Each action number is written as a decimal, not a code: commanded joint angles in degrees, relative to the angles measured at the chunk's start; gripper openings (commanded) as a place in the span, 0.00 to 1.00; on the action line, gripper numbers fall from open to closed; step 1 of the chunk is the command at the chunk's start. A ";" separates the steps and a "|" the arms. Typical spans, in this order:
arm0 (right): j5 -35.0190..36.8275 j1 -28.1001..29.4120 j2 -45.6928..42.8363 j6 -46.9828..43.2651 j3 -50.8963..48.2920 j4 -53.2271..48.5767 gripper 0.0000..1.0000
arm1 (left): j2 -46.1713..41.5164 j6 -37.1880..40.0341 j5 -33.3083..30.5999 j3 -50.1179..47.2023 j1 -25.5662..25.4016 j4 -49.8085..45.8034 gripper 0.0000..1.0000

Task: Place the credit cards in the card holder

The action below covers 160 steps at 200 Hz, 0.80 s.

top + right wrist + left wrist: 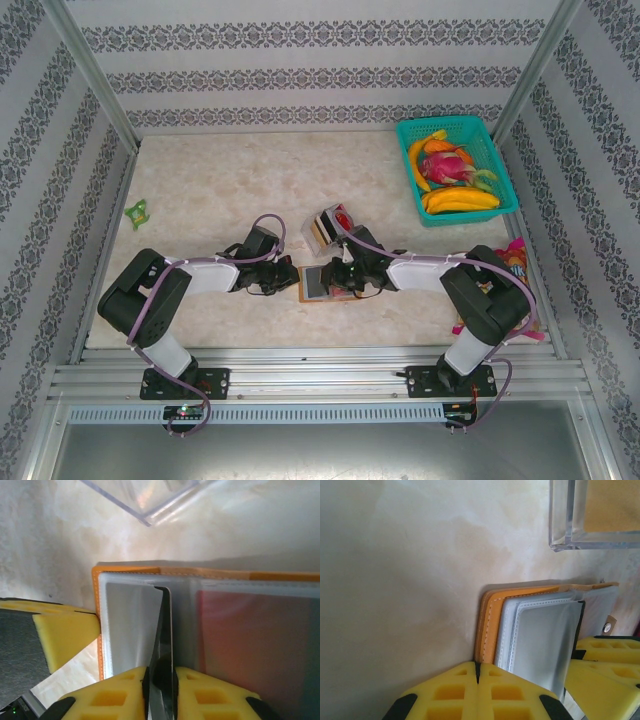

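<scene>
Over the open card holder [125, 615], our right jaws are part open around a black card [165, 630] while our left jaws sit clenched beside it

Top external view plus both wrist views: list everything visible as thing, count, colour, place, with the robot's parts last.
card holder: one, orange, lying open, near centre
black card: one, black, edge-on at the holder's middle
red card: one, red, behind clear plastic inside the holder
clear box: one, clear, just behind the holder
basket: one, teal, far right, holding fruit
green toy: one, green, left side
table: one, pale marbled
left claw: one, yellow pads, shut at the holder's orange edge
right claw: one, yellow pads, part open around the black card
</scene>
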 commanded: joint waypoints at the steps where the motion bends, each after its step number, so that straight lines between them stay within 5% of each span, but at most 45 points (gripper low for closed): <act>1: 0.94 -1.08 -2.35 -1.95 0.59 -5.20 0.25 | 1.18 -0.34 -0.76 0.48 0.34 -0.89 0.00; 100: -3.18 1.29 4.09 -0.98 5.09 -2.74 0.16 | 1.36 -0.27 -0.28 1.01 0.28 -0.55 0.00; 127: 1.59 0.69 -1.25 -4.99 6.93 -11.45 0.21 | -0.10 0.32 -1.80 1.82 0.33 -2.72 0.00; 160: 15.23 0.91 -4.52 -17.43 17.99 -28.88 0.28 | -3.55 2.91 -7.55 6.05 0.86 -10.52 0.19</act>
